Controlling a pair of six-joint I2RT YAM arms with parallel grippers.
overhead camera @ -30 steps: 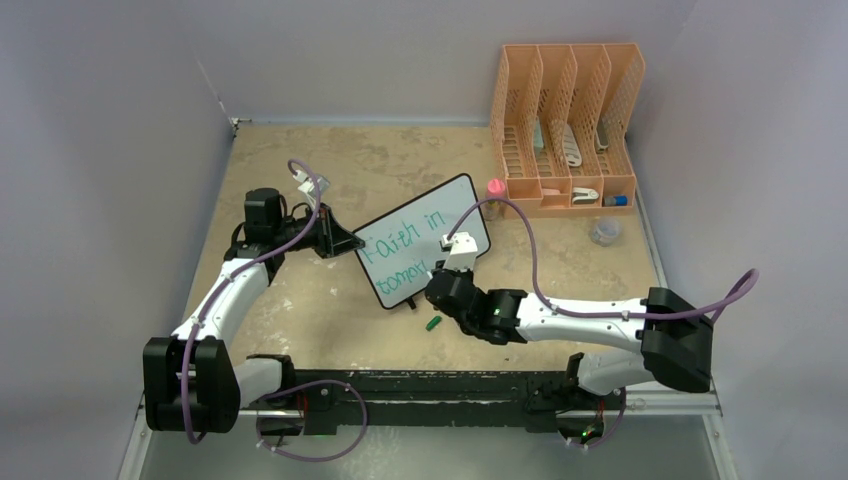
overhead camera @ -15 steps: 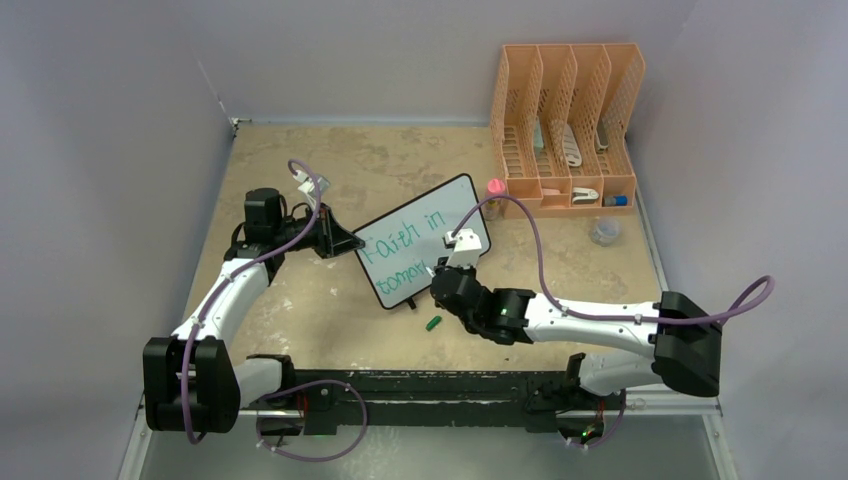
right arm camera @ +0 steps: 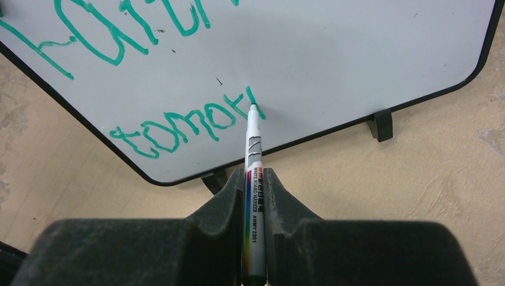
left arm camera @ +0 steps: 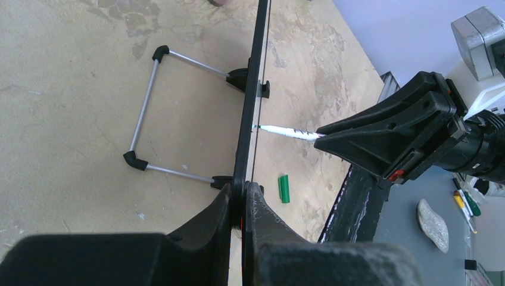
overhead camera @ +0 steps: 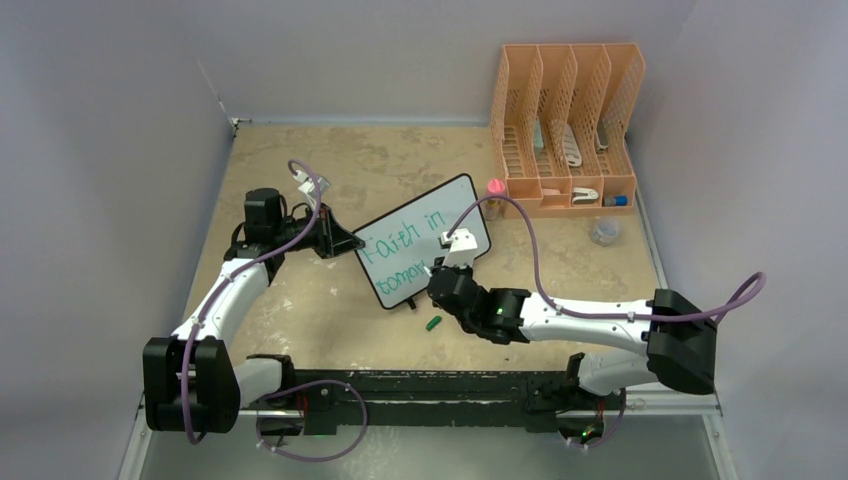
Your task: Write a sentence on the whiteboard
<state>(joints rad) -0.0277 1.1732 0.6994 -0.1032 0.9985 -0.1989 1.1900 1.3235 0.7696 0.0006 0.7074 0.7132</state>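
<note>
The whiteboard (overhead camera: 455, 205) is standing tilted near the middle of the tabletop (overhead camera: 300, 310), leaning on its wire stand (left arm camera: 143, 113) and small black feet (right arm camera: 381, 125). It is sitting exactly where it sat a second ago. The left end effector (overhead camera: 349, 243) is still pinching the board's left edge, its fingers pressed together on the thin black frame, and the left arm is not shifting at all.

The right end effector (right arm camera: 255, 174) is clamping a white marker (right arm camera: 253, 143) by the barrel. The marker's green tip is touching the board at the end of the second line. The sentence (right arm camera: 178, 126) is so far reading "Faith in" over "tomor", followed by one upright stroke where the tip is resting. In the top view the lettering is looking the same across the whole second, and it is too small there to tell whether that last stroke is growing.

Only the right arm is differing between frames. Half a second ago its wrist and rear link were sitting slightly further right, and now they are sitting back close to their position of a second ago.

The green cap (overhead camera: 433, 323) is lying on the tabletop just in front of the board's lower edge, unmoved. The orange file rack (overhead camera: 565, 120), the pink-capped bottle (overhead camera: 494, 188) beside it and the small clear container (overhead camera: 604, 232) are all staying put.
</note>
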